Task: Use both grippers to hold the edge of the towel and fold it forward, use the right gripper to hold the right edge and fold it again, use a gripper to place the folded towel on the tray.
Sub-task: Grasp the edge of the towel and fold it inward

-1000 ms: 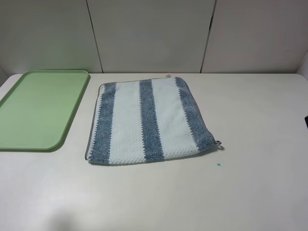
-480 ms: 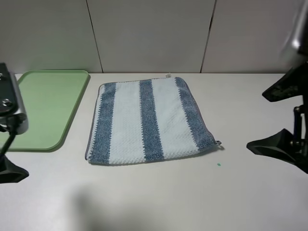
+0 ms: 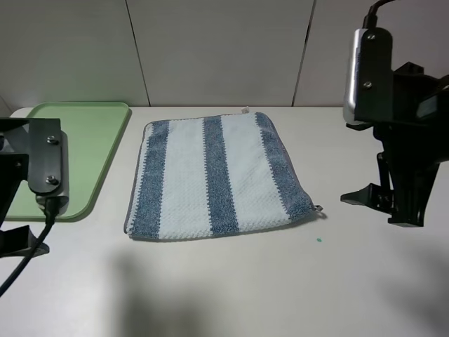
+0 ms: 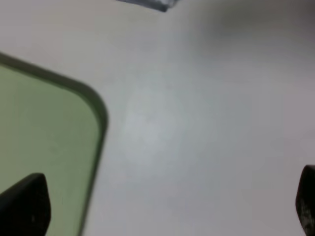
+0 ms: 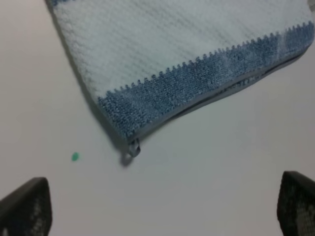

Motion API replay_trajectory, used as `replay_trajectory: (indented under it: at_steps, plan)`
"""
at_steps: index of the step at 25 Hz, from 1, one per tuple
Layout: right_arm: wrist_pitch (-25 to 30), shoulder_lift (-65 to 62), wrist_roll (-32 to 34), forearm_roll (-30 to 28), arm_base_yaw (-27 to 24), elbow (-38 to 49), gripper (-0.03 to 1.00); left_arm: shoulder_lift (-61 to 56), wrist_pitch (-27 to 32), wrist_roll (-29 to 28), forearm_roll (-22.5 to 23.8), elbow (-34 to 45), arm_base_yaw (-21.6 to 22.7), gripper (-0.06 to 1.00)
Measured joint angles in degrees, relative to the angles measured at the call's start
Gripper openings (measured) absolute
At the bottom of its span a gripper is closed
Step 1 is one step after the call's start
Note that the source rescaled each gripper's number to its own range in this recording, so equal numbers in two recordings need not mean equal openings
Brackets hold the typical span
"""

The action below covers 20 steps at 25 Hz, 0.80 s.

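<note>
Two claws: left claw (image 4: pixel 165 201) and right claw (image 5: pixel 161 206), both spread wide, neither gripping anything.
Left claw: hangs over the white tabletop (image 3: pixel 231 288) at its left side, beside the tray's near right corner; in the wrist view one dark fingertip (image 4: pixel 24 204) sits over the tray's green surface, the other over bare tabletop.
Tray (image 3: pixel 77 147): pale green, rounded corners, lying flat at the far left with nothing on it.
Towel (image 3: pixel 214 175): blue-and-white striped, flat in the middle of the tabletop, just right of the tray and not touching it; two layers show along its right edge in the right wrist view.
Loop (image 5: pixel 132 149): small, sticking out from the towel's near right corner onto the tabletop.
Green speck (image 3: pixel 318 240): tiny, on the tabletop near that corner, apart from the towel.
Right claw: hangs above the tabletop to the right of the towel's near right corner, clear of the fabric; both its fingertips are over bare tabletop.
</note>
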Motion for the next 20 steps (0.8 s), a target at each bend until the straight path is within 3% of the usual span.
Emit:
replay_trajectory:
  at_steps: [8,14,20]
  plan:
    - [-3.3,8.0,-0.2,-4.5,0.0,0.0,1.00,0.4,-7.1,5.7,2.5,0.0,0.0,1.00]
    - [-7.3,12.9,-0.2,-6.2,0.0,0.0,1.00,0.8,-13.5,6.1,2.5,0.0,0.0,1.00]
    - [-10.6,16.6,-0.2,-7.2,0.0,0.0,1.00,7.6,-15.7,6.1,3.8,0.0,0.0,1.00]
